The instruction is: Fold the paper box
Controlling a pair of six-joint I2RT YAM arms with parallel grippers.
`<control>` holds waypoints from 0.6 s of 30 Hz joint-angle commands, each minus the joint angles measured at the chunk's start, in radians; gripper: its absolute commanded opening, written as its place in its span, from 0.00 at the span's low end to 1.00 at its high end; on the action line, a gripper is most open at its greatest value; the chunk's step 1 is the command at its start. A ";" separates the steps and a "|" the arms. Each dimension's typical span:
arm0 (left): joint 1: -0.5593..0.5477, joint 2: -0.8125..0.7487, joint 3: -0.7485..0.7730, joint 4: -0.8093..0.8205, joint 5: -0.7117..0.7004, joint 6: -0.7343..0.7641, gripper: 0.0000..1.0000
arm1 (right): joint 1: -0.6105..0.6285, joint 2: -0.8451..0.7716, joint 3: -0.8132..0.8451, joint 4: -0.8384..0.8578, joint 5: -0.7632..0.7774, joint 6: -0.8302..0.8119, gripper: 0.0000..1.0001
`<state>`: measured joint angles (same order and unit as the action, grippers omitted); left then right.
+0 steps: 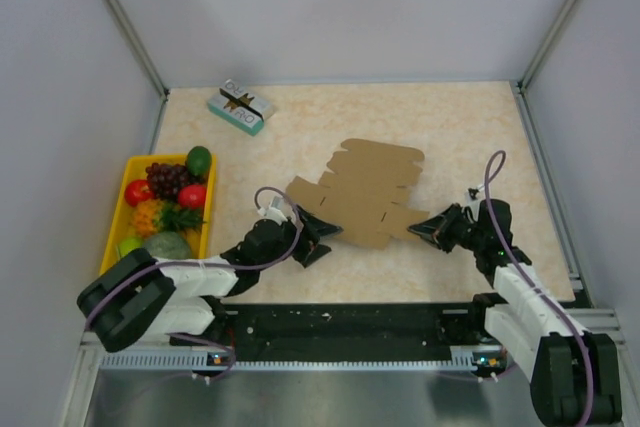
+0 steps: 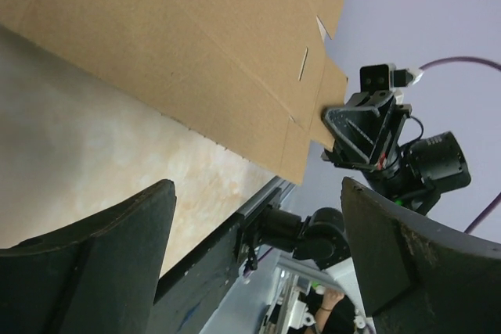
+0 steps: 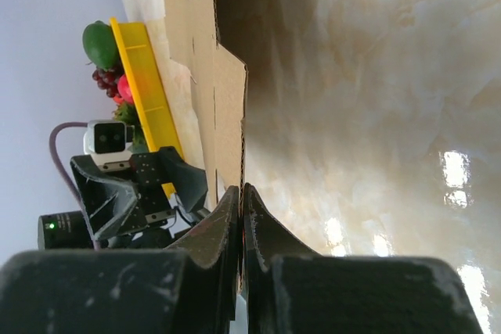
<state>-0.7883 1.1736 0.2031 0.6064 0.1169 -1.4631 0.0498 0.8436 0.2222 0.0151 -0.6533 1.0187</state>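
The paper box (image 1: 365,192) is held up over mid-table (image 1: 460,127). Left gripper (image 1: 325,239): jaws spread wide beside the sheet's left edge, holding nothing. Right gripper (image 1: 414,229): jaws closed, pinching the sheet's right edge.

Plain brown paper box (image 1: 365,192), yellow tray (image 1: 116,215)

From my left wrist, the paper box (image 2: 156,52) runs off the top and left edges. From my right wrist, its edge vanishes between my right claw (image 3: 241,213), the depth of that pinch hidden. The yellow tray (image 3: 145,76) shows open from above, its fruit (image 3: 102,44) in plain view. The small box (image 1: 241,107) carries print too small to read.
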 commanded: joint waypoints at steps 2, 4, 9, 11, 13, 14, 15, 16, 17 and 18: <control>-0.043 0.214 0.068 0.358 -0.034 -0.129 0.91 | 0.001 -0.057 0.000 0.019 -0.002 0.011 0.00; -0.065 0.320 0.091 0.473 -0.040 -0.155 0.91 | 0.002 -0.069 -0.001 0.011 0.000 0.015 0.00; -0.091 0.515 0.105 0.722 -0.100 -0.230 0.83 | 0.004 -0.089 -0.006 -0.004 -0.003 0.014 0.00; -0.091 0.580 0.117 0.788 -0.108 -0.238 0.79 | 0.004 -0.097 -0.007 -0.014 -0.008 0.009 0.00; -0.091 0.624 0.133 0.837 -0.109 -0.224 0.73 | 0.002 -0.107 -0.007 -0.047 -0.008 0.001 0.00; -0.091 0.630 0.136 0.861 -0.141 -0.206 0.69 | 0.001 -0.112 -0.010 -0.056 -0.008 -0.003 0.00; -0.089 0.632 0.137 0.859 -0.144 -0.195 0.61 | 0.004 -0.116 -0.009 -0.066 -0.008 -0.014 0.00; -0.088 0.617 0.131 0.856 -0.155 -0.181 0.56 | 0.004 -0.129 -0.009 -0.073 -0.008 -0.020 0.02; -0.086 0.603 0.128 0.825 -0.160 -0.137 0.52 | 0.005 -0.135 -0.007 -0.096 -0.008 -0.029 0.06; -0.077 0.585 0.127 0.798 -0.161 -0.106 0.47 | 0.004 -0.143 -0.001 -0.105 -0.009 -0.049 0.08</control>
<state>-0.8768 1.8004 0.3145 1.2194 0.0071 -1.6600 0.0502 0.7376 0.2222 -0.0479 -0.6525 1.0199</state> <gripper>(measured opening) 0.546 0.042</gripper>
